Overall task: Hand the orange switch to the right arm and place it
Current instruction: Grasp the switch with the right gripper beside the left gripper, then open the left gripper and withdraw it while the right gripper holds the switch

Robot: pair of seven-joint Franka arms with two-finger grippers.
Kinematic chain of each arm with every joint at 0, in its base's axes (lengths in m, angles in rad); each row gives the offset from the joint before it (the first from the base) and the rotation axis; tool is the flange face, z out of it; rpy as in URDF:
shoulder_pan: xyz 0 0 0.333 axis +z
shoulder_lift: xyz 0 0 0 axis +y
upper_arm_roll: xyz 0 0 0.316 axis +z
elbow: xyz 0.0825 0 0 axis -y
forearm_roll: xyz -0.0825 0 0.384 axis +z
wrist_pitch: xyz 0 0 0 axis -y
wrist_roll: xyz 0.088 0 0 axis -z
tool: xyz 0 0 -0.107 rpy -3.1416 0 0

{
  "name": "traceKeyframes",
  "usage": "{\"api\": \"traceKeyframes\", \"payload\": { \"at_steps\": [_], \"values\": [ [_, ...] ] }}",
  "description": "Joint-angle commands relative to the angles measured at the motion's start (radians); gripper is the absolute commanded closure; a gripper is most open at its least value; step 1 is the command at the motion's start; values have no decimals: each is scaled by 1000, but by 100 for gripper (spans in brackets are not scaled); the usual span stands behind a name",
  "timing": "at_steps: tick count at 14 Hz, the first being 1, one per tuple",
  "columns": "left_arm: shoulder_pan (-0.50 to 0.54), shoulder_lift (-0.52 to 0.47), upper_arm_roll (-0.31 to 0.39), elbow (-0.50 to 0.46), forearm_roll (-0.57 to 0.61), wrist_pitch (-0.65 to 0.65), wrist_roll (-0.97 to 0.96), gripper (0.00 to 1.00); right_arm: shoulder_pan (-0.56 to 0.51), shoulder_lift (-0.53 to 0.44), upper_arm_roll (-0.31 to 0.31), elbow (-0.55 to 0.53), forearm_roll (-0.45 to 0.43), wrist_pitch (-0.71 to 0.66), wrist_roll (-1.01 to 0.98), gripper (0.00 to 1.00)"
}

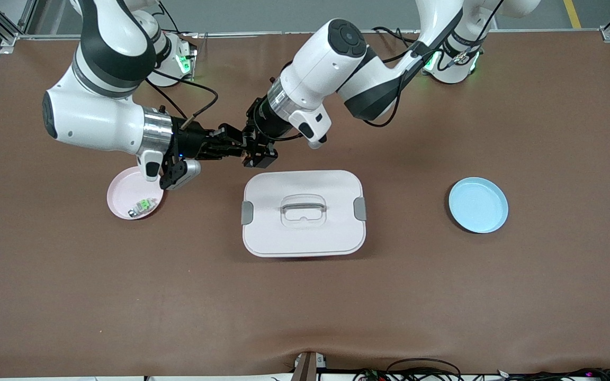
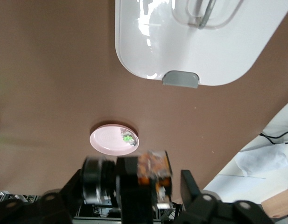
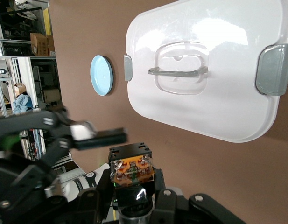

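Observation:
The orange switch (image 3: 132, 169), a small black block with an orange face, is up in the air between the two grippers. My right gripper (image 3: 132, 177) is shut on it, one finger on each side. In the front view the two grippers meet tip to tip, the right gripper (image 1: 235, 148) and the left gripper (image 1: 257, 155), over bare table just past the white box. The left gripper (image 2: 162, 181) is open. Its fingers stand around the orange switch (image 2: 154, 167), with a gap showing on one side.
A white lidded box (image 1: 284, 238) with grey clips lies mid-table, nearer to the front camera than the grippers. A pink plate (image 1: 122, 193) toward the right arm's end holds a small green-and-clear part (image 1: 146, 205). A blue plate (image 1: 478, 205) lies toward the left arm's end.

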Motion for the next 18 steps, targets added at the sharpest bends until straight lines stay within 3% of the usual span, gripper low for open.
{"api": "traceKeyframes", "payload": {
  "at_steps": [1,4,6,9,12,18],
  "values": [
    [-7,-10,12,13,28,16,-27,0,11,-16,-7,-23,4,2,9,100],
    [-2,-17,12,14,61,16,-13,0,2,-16,-10,-13,-77,-2,-176,100],
    [-1,-19,12,13,126,16,32,0,-24,-16,-18,-7,-218,-5,-377,100],
    [2,-20,10,11,271,14,111,0,-72,-16,-18,-3,-458,-39,-517,100],
    [7,-31,10,2,391,-12,229,0,-122,-18,-18,-6,-594,-64,-623,100],
    [96,-88,10,5,393,-283,687,0,-265,-18,-18,-24,-772,-70,-947,100]
  ]
}}
